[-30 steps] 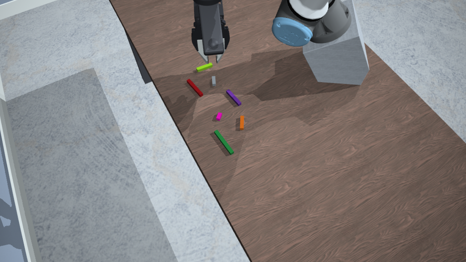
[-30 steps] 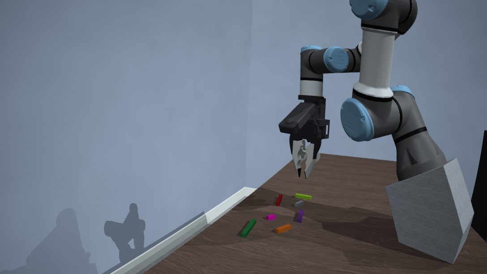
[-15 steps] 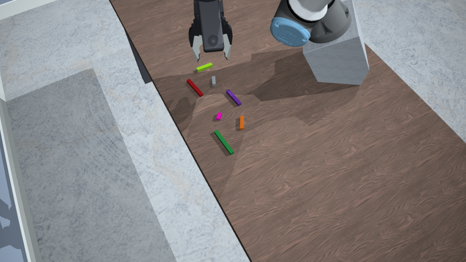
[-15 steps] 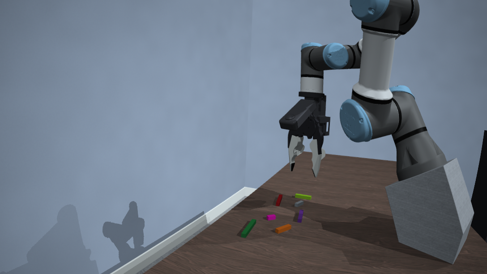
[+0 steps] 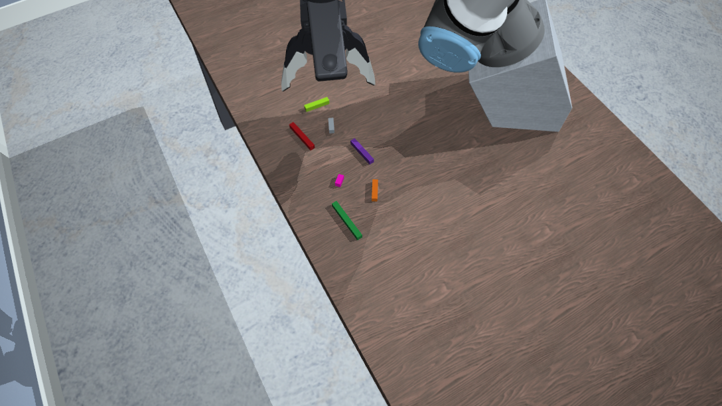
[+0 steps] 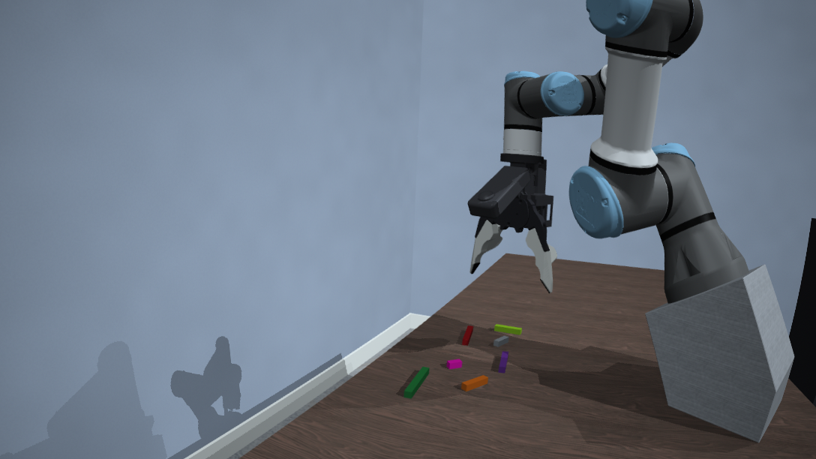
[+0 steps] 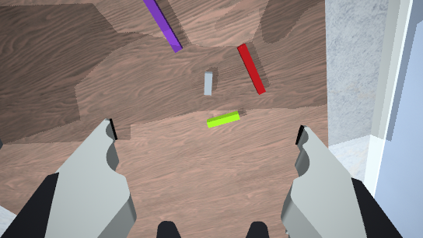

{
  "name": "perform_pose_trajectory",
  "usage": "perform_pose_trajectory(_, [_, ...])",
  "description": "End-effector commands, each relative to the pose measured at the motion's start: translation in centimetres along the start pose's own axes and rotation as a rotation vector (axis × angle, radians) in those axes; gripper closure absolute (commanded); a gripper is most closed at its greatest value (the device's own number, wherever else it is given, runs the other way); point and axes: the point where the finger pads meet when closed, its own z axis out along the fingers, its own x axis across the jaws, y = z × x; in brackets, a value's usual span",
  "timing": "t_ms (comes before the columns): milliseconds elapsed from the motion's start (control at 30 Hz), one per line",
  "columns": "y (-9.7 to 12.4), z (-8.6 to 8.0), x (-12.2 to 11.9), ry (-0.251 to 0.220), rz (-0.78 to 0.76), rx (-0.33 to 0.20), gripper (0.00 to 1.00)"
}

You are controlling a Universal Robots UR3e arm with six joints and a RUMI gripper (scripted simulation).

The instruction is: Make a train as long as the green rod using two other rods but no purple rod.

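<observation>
The gripper is hovering spread wide and holding nothing, while the lime rod is lying near the grey rod, so broad fingers descending misaligned are risking knocking the grey one or twisting the lime

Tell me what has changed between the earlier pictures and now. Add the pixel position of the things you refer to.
The fingers of the gripper (image 5: 328, 86) (image 6: 511, 282) (image 7: 207, 130) have spread from nearly together to wide open. Nothing was taken hold of or let go. The rods stayed as they were: lime (image 5: 316, 104) (image 6: 508, 329) (image 7: 223, 120), grey (image 5: 331, 125) (image 6: 501, 341) (image 7: 208, 83), red (image 5: 301, 136) (image 6: 467, 334) (image 7: 252, 69), purple (image 5: 361, 150) (image 6: 503, 361) (image 7: 161, 24), magenta (image 5: 340, 180) (image 6: 454, 364), orange (image 5: 374, 190) (image 6: 475, 382) and green (image 5: 346, 220) (image 6: 416, 382).
</observation>
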Motion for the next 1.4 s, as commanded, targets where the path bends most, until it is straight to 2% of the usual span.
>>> perform_pose_trajectory(0, [0.0,-0.1,0.1,0.002,-0.001,-0.001,0.0])
perform_pose_trajectory(633, [0.2,0.0,0.1,0.002,-0.086,-0.001,0.0])
perform_pose_trajectory(1033, [0.8,0.3,0.3,0.002,-0.383,-0.001,0.0])
perform_pose_trajectory(1100, [0.8,0.3,0.3,0.002,-0.383,-0.001,0.0])
perform_pose_trajectory(1367, [1.4,0.5,0.5,0.002,-0.656,-0.001,0.0])
